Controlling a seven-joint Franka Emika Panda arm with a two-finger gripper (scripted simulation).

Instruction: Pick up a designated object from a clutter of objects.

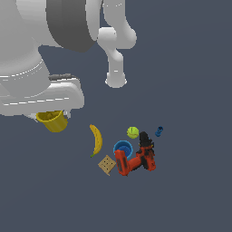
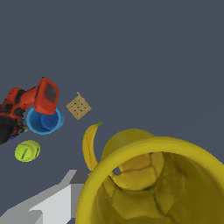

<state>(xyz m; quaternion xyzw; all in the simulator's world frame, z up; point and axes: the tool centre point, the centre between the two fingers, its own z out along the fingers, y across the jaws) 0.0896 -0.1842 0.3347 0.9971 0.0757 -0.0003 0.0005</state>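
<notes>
- The yellow cup (image 1: 53, 120) hangs just under the gripper (image 1: 50, 117), at the exterior view's left, with its open mouth tilted to one side.
- The big white arm (image 1: 41, 59) covers most of the fingers in the exterior view, so only small parts of the jaws can be seen there.
- In the wrist view the cup (image 2: 153, 183) is very near to the camera and fills the lower part of the picture; we look into its hollow inside.
- One grey finger (image 2: 65, 192) lies against the outer wall of the cup in the wrist view; the other finger is hidden. The hand seems closed on the cup wall, but how wide it stands I cannot tell.
- The cup is well apart from the other items, which stay together on the dark floor (image 1: 190, 90).
- The banana (image 1: 96, 140) lies nearest to the cup.
- The cracker (image 1: 107, 164) lies just beside the lower end of the banana.
- The blue cup (image 1: 122, 147) stands upright, and the red-and-black drill (image 1: 136, 159) lies touching it.
- The tennis ball (image 1: 132, 132) is just beside the blue cup and the drill.
- A tiny blue piece (image 1: 159, 131) lies near the ball, toward the exterior view's right.
</notes>
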